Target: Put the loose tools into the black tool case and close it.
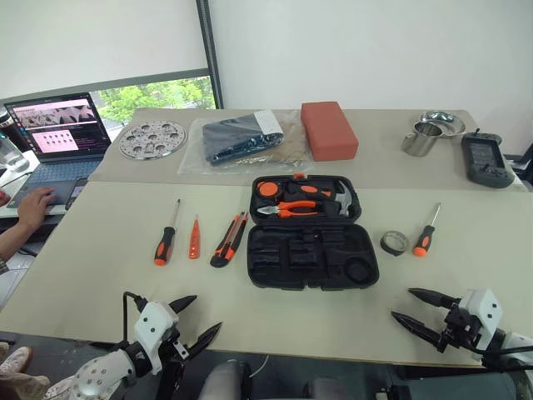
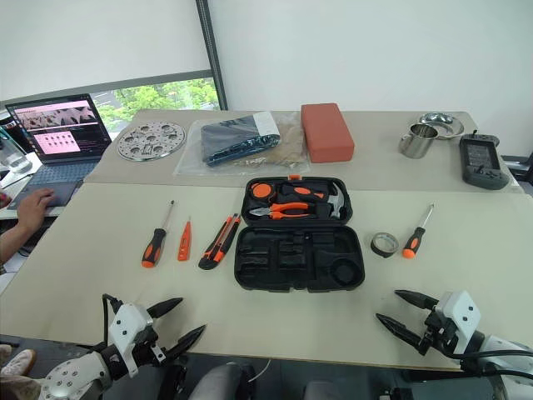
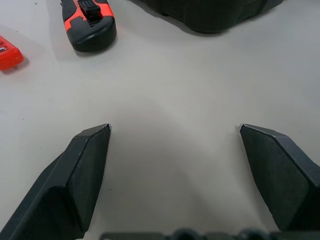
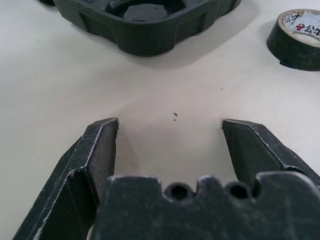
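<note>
Both end effectors (image 1: 193, 321) (image 1: 420, 310) hover spread, short of the tool case (image 1: 310, 233).

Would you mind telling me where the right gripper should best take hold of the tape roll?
Probably across the outer wall of the tape roll, from above. It lies flat beside the tool case, hole upward, so its round sides are free. The open right gripper sits nearest it.
</note>
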`<state>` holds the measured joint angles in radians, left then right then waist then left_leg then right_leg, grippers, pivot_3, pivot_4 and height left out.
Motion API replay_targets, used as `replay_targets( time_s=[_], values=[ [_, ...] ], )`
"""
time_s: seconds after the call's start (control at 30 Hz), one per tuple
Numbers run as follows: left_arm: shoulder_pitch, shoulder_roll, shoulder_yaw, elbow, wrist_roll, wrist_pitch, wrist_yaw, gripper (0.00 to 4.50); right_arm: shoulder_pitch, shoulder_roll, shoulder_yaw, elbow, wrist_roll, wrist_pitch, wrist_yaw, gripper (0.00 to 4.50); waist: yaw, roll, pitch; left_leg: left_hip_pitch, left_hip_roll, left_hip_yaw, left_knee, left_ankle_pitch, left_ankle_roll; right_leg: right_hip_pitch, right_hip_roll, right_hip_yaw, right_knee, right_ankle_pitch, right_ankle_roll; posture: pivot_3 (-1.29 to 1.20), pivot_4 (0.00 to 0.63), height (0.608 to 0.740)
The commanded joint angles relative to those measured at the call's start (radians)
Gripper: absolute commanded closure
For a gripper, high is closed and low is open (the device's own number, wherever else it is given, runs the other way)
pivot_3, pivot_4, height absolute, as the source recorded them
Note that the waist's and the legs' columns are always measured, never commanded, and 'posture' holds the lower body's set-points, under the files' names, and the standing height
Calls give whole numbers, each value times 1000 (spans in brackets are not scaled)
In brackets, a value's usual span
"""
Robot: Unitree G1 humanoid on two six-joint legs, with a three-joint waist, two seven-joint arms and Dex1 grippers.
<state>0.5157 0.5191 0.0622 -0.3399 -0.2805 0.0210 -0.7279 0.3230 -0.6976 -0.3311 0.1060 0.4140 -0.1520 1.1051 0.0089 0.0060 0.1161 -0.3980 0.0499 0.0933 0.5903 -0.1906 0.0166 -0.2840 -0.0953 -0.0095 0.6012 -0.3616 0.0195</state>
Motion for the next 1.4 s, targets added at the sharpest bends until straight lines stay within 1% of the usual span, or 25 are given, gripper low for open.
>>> replay_targets(
  time_s=[0.03, 0.13, 0.3, 0.47, 0.6, 0.7, 0.77, 0.83, 1.0, 1.07, 1.17, 1.27, 1.4],
  values=[
    [-1, 7, 2, 9, -2, 30, 4, 62, 0, 0, -32, -16, 10, -29, -5, 691, 0, 0, 0, 0, 0, 0, 0, 0, 0, 0, 0, 0, 0, 0, 0, 0, 150, 740],
    [-20, 3, 11, 2, -26, 58, 5, 62, -4, 1, -33, -10, 10, -34, -6, 691, 1, 0, 0, 0, 0, 0, 0, 0, 0, 0, 0, 0, 0, 0, 0, 0, 150, 740],
    [-30, 6, 11, -6, -27, 77, 9, 62, -6, 1, -31, -7, 14, -38, -6, 691, 1, 0, 0, 0, 0, 0, 0, 0, 0, 0, 0, 0, 1, 0, 0, 0, 150, 740],
    [-44, 0, 38, -16, -56, 45, -1, 62, 2, -3, -40, -26, 38, -30, 11, 691, 1, 0, 0, 0, 0, 0, 0, 1, 2, 0, 0, 0, 1, 0, 0, 0, 150, 740],
    [-69, -28, 100, -74, -151, 60, 18, 62, 23, -13, -77, -128, 141, 37, 40, 691, 0, 0, 0, -2, 0, 1, 0, 3, 5, 0, 0, 0, 2, 0, 0, 0, 150, 740],
    [-129, -60, 164, -118, -217, 117, 102, 62, 48, -4, -113, -267, 248, 125, 19, 691, 2, 0, 0, -3, 0, 1, 0, 3, 5, 0, 1, 0, 2, 0, 0, 0, 150, 740],
    [-176, -80, 200, -122, -216, 162, 185, 62, 62, 3, -115, -368, 308, 183, -6, 691, 3, 0, 0, -3, 0, 0, 1, 3, 5, 0, 1, 0, 4, 0, 0, 0, 150, 740],
    [-232, -95, 224, -108, -188, 208, 271, 62, 52, 3, -93, -452, 333, 229, -36, 691, 1, -1, 0, -2, 0, -1, 1, 3, 4, 0, 2, 1, 6, 0, 0, 0, 150, 740],
    [-342, -95, 241, -58, -149, 359, 424, 62, -60, -22, -11, -560, 296, 303, -100, 691, -4, -5, 3, 0, 0, 0, 2, 4, 3, -1, 6, 3, 9, 0, 1, 0, 150, 740],
    [-373, -91, 244, -37, -142, 412, 459, 62, -112, -31, 17, -583, 285, 334, -126, 691, -4, -6, 3, 0, 0, 0, 2, 5, 2, -1, 8, 2, 10, 0, 1, 0, 150, 740],
    [-425, -79, 224, 9, -94, 477, 509, 62, -201, -51, 64, -634, 273, 386, -170, 691, -2, -7, 4, 0, 0, 0, 2, 6, 0, -2, 13, 3, 10, 0, 1, 0, 150, 740],
    [-465, -106, 230, 62, -66, 506, 563, 62, -232, -60, 89, -660, 261, 409, -180, 691, 3, -8, 5, -1, 1, -1, 1, 7, -2, -3, 17, 3, 10, 0, 1, 0, 150, 740],
    [-491, -110, 193, 112, -54, 524, 534, 62, -251, -56, 103, -675, 258, 430, -198, 691, 5, -9, 5, -2, 1, -1, 1, 7, -2, -4, 18, 5, 10, 0, 1, 0, 150, 740]
  ],
)
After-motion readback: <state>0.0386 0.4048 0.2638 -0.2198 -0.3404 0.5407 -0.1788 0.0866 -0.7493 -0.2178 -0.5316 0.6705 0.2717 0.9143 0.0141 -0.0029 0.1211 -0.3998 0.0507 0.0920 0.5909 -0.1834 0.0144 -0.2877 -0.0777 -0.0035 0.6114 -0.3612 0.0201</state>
